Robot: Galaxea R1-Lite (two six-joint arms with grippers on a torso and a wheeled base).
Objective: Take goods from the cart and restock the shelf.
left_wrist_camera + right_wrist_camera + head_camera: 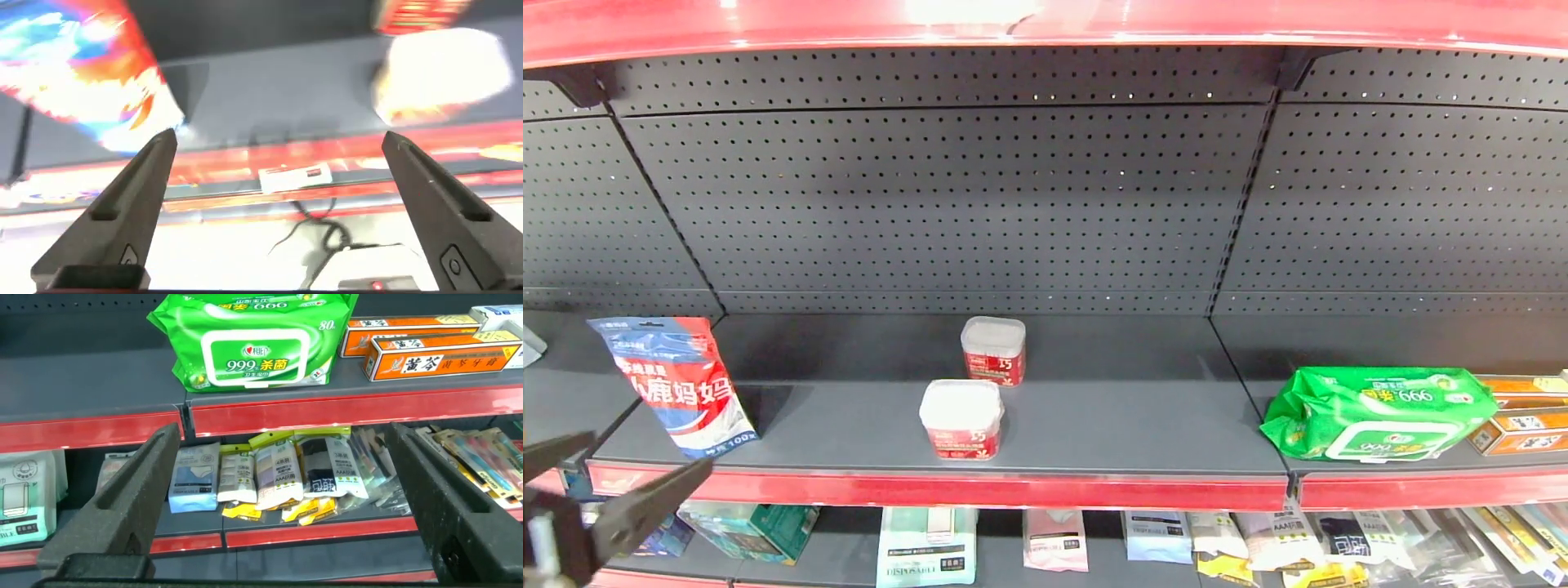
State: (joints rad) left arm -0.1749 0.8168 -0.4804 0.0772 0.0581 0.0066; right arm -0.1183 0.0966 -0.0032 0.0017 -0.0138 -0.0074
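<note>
On the dark shelf (1111, 416) stand two small red tubs with white lids, one near the front edge (962, 418) and one behind it (993, 349). A blue and red pouch (678, 384) stands upright at the shelf's left end. My left gripper (652, 449) hangs open and empty below and in front of that pouch. In the left wrist view the left gripper (278, 136) faces the red shelf edge, with the pouch (73, 73) and the front tub (445, 73) to either side. My right gripper (283, 429) is open and empty before the green wipes pack (253, 339).
The green wipes pack (1372, 411) lies on the right shelf section beside orange boxes (1523, 416). The shelf below holds sachets and packets (1054, 539), which also lie in a row (278, 474) in the right wrist view. A perforated back panel (947, 196) closes the shelf.
</note>
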